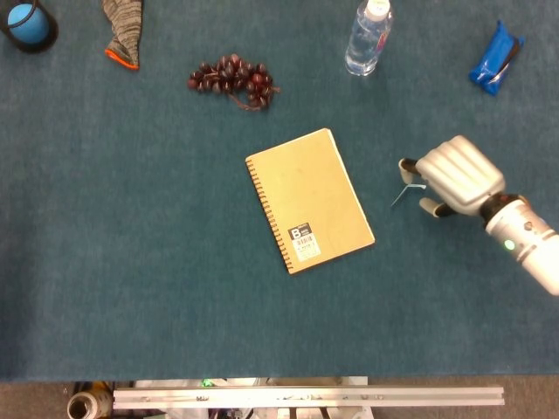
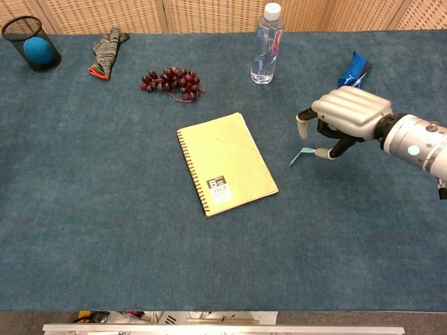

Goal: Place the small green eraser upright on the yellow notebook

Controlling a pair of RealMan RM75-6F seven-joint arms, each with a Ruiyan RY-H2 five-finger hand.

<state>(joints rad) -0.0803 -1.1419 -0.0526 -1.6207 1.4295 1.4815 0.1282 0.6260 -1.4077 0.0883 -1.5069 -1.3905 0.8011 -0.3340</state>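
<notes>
The yellow spiral notebook (image 1: 310, 196) (image 2: 223, 160) lies flat and slightly turned in the middle of the blue table. To its right a small pale green eraser (image 1: 403, 194) (image 2: 300, 155) shows as a thin tilted sliver on the cloth. My right hand (image 1: 454, 179) (image 2: 346, 118) hovers just right of the eraser, palm down, with its fingers curled downward and apart. One fingertip is at the eraser's right end; I cannot tell whether it touches. Nothing is gripped. My left hand is out of sight in both views.
Along the far edge stand a black mesh cup (image 1: 29, 26) (image 2: 35, 45) with a blue ball, a grey glove (image 1: 122, 30) (image 2: 108, 49), dark grapes (image 1: 234, 78) (image 2: 171, 82), a water bottle (image 1: 367, 37) (image 2: 265, 45) and a blue packet (image 1: 495, 59) (image 2: 355, 70).
</notes>
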